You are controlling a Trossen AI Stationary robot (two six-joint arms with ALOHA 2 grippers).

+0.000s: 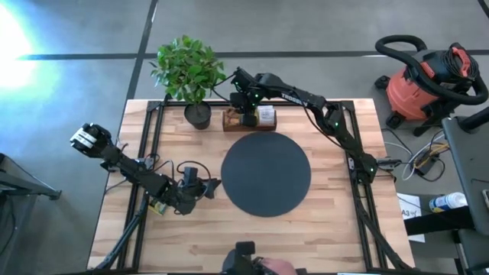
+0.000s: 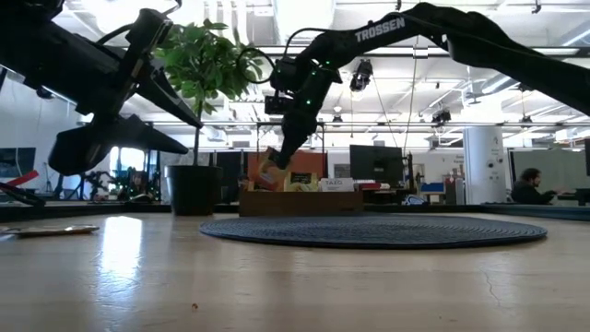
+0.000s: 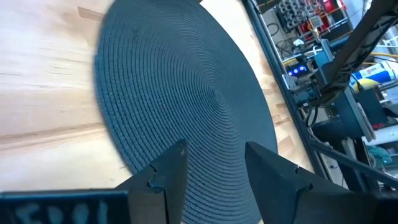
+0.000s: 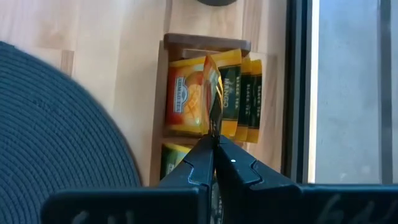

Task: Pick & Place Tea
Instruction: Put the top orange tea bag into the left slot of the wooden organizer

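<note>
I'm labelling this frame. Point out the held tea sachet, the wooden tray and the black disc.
Tea sachet (image 4: 212,93), right wrist view: its upper edge.
Wooden tray (image 4: 205,41), right wrist view: its end wall.
Black disc (image 1: 266,174), high view: its centre.

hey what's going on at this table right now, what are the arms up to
The right gripper is over the wooden tray at the table's far edge, shut on an orange-yellow tea sachet that it holds above the other sachets in the tray. The black round mat in the middle of the table has nothing on it. The left gripper waits, open and empty, just above the mat's left edge. A potted plant stands beside the tray.
</note>
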